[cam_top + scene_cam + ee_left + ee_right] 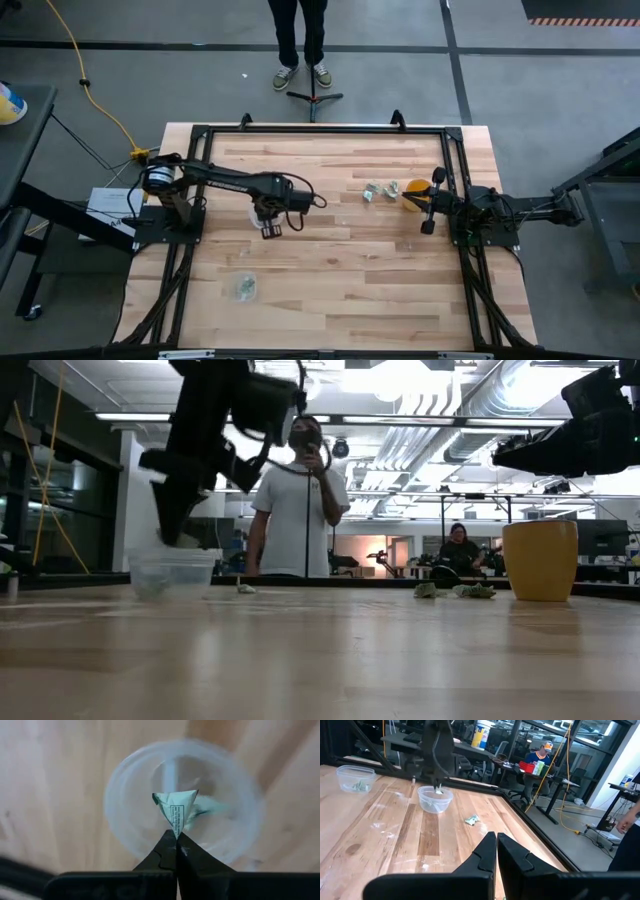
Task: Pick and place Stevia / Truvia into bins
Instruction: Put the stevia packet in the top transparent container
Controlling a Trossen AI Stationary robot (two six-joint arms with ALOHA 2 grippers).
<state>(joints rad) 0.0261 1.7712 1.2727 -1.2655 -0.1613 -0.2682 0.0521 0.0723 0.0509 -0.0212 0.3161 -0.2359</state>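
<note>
My left gripper hangs over the table left of the middle, shut on one green-and-white Stevia packet. Straight below it stands a clear cup, also seen in the right wrist view and the low view. Another packet lies inside it. A second clear cup near the table's near-left part holds packets too. Loose packets lie on the wood right of centre. My right gripper waits shut at the right side. My left gripper pinches the packet by its lower corner between the two fingertips, from above and pointing down. The packet is lifted clear and sticks out past the fingertips, over the cup's opening. It touches neither the rim nor the packet inside.
A yellow cup stands by the loose packets, close to my right gripper. One packet lies alone on the wood. A black frame edges the table. A person stands beyond the far edge.
</note>
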